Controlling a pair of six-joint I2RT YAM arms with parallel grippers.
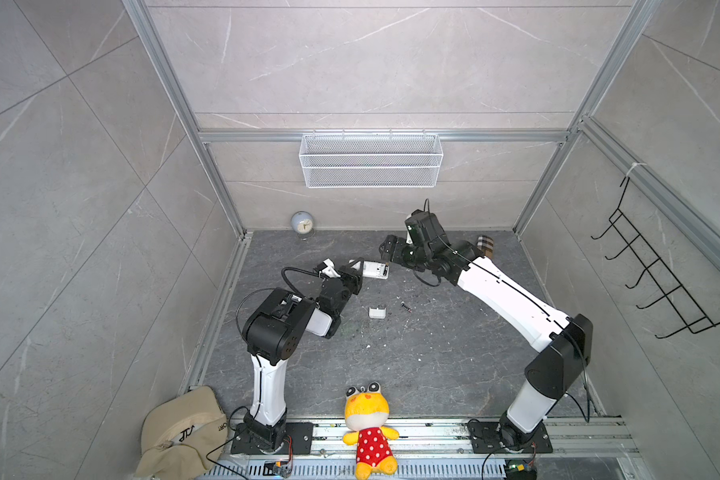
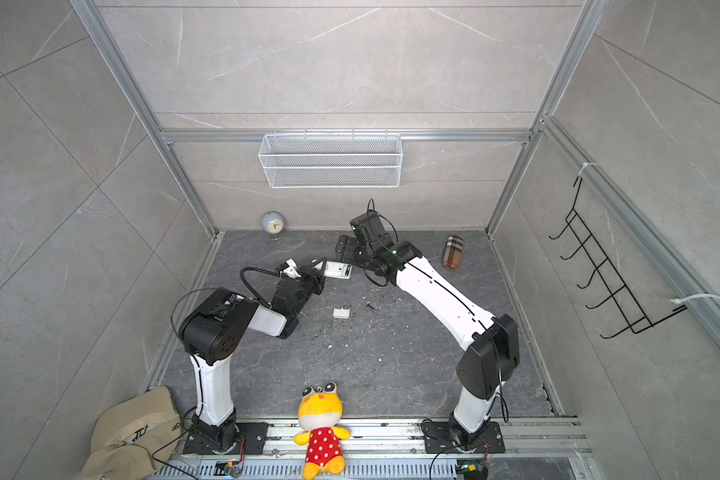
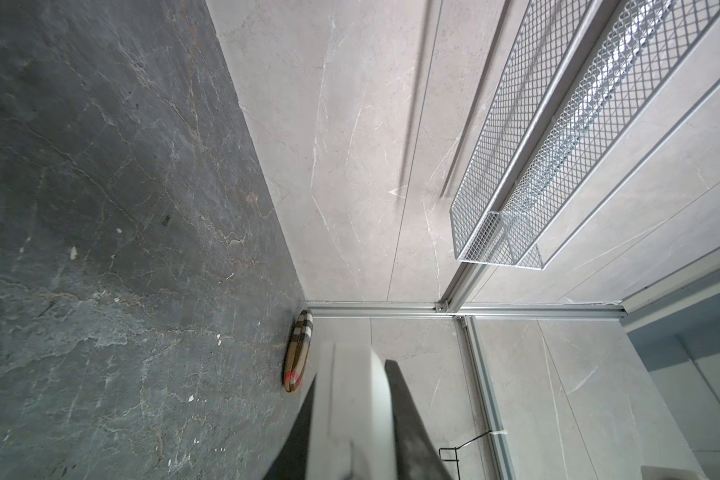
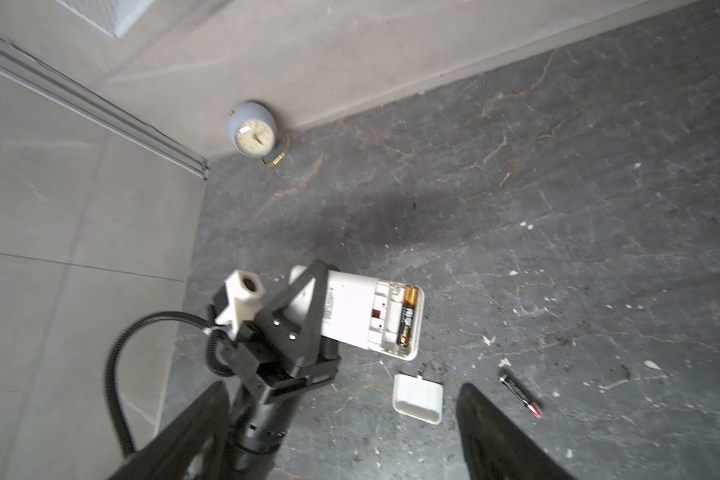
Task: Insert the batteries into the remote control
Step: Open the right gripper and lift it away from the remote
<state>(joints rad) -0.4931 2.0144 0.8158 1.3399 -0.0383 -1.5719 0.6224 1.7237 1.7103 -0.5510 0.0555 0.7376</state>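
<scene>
Roughly left-to-right: remote control point(image 1: 374, 269) lengthwise.

The left arm point(image 1: 269, 386) and right arm point(image 1: 512, 309) share smooth white shells, bulky black joint housings and black bolted base plates point(image 1: 304, 436). Thin black cables point(image 1: 512, 291) trace the white links. A ribbed black hose point(image 4: 110, 374) reaches the left gripper point(image 4: 312, 270), black, triangular, with two screws point(image 4: 276, 321).

In both top views we located the remote control point(image 1: 374, 269) at centre frame, with one battery point(image 4: 407, 316) seated in its compartment. Below it lay the cover point(image 1: 377, 312); the second battery point(image 1: 405, 307) lay just right of the cover. The clock point(image 1: 302, 224) stood upper left.
</scene>
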